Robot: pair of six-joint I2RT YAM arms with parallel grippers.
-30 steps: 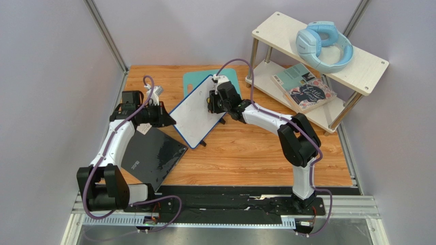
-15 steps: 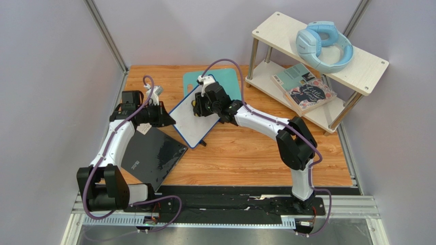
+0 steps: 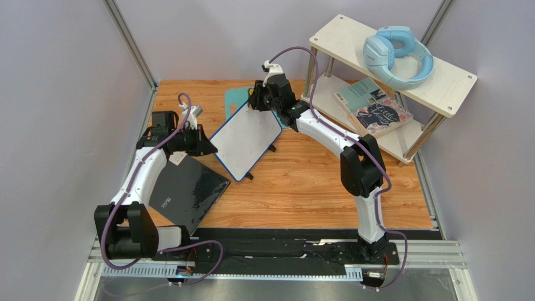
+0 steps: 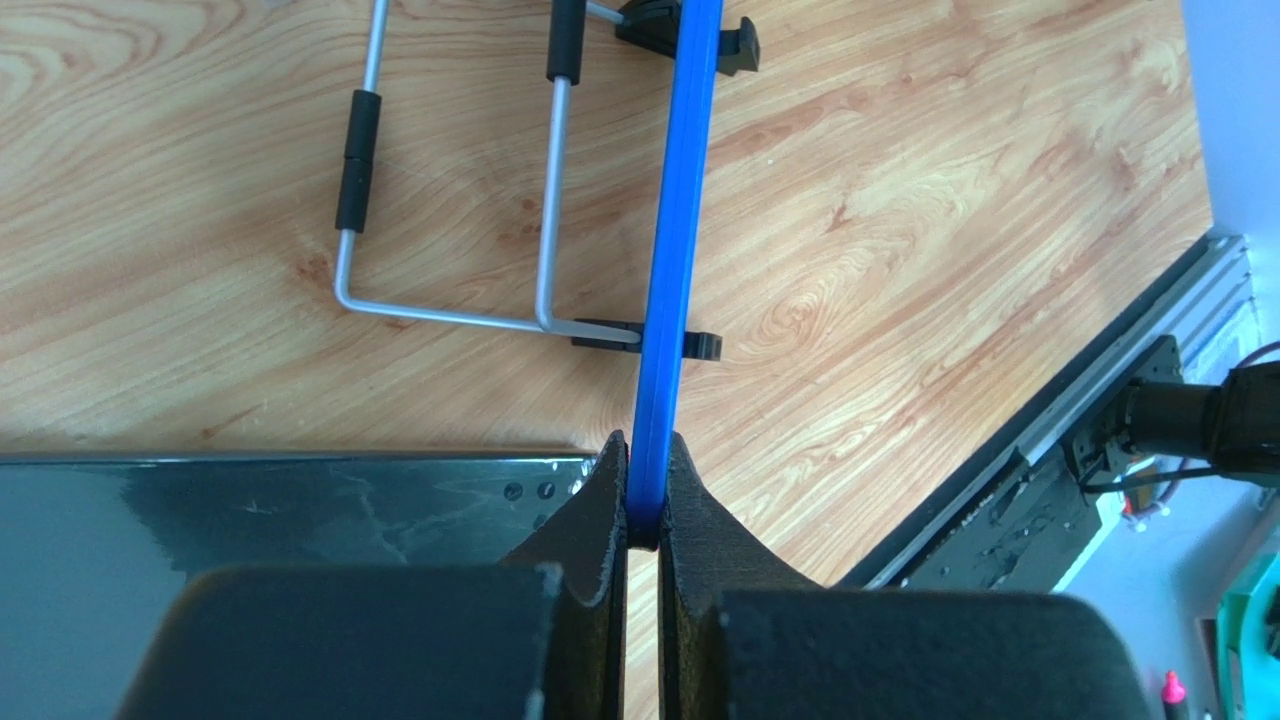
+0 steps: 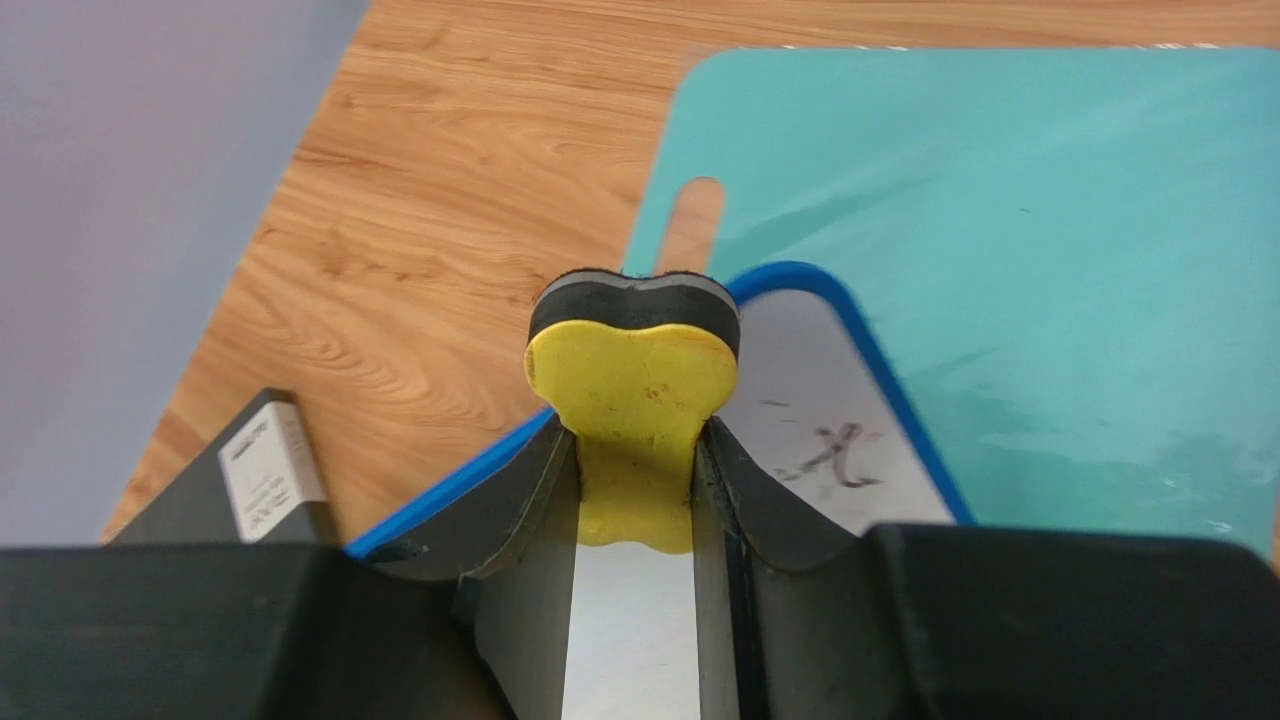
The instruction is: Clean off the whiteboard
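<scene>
The small blue-framed whiteboard point(image 3: 246, 139) is standing tilted, its far corner overlapping the teal plastic mat point(image 3: 233, 100) and its long axis running away from the mat. The right gripper point(image 5: 634, 438), clamping a yellow-and-black eraser point(image 5: 631, 360), is hovering at that corner. The left gripper point(image 4: 646, 473) is pinching the frame edge farthest from the mat. The right wrist view is showing a dark scribble point(image 5: 836, 450) on the eraser's mat side.

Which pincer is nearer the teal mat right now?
Right. The right pincer, gripping the eraser, is over the teal mat; the left pincer clamps the whiteboard frame, away from it.
</scene>
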